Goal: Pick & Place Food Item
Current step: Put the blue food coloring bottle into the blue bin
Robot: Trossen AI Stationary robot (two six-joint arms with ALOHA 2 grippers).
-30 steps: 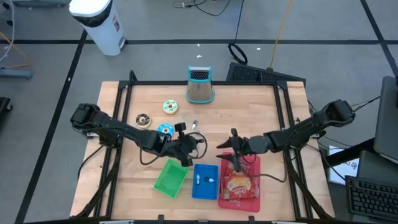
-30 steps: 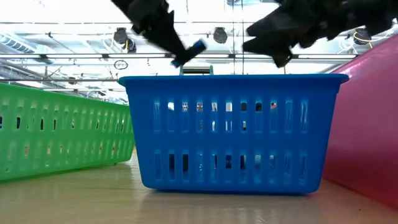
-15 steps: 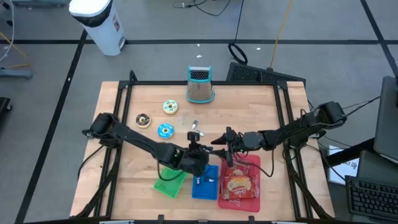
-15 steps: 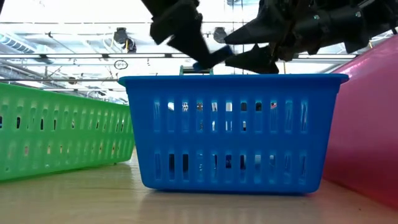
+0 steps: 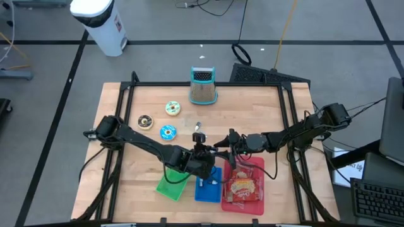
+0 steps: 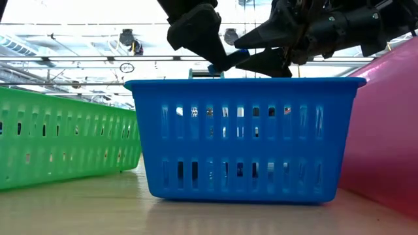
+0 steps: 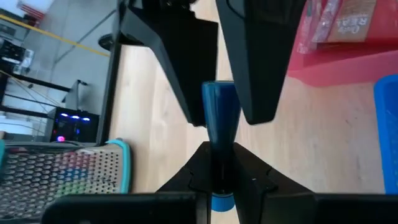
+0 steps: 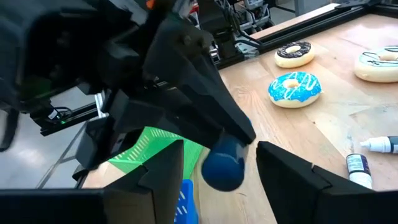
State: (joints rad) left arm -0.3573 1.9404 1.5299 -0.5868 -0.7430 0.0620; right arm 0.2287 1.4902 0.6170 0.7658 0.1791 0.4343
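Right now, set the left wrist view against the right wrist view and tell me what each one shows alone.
Left wrist only: the red bin with a snack packet, and the metal grater. Right wrist only: three doughnuts, the blue-iced one nearest, a small bottle, and the green bin. Both: the blue cylinder gripped by the left pincer, sitting between the right pincer's spread fingers.

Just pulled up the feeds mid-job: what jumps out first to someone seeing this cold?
The two hands meet above the blue basket at the table's near edge: the left hand is shut on a blue cylinder, and the right hand stands open around its far end. Beside it, the red basket holds a snack packet, the green basket sits on the other side, and three doughnuts lie farther back.
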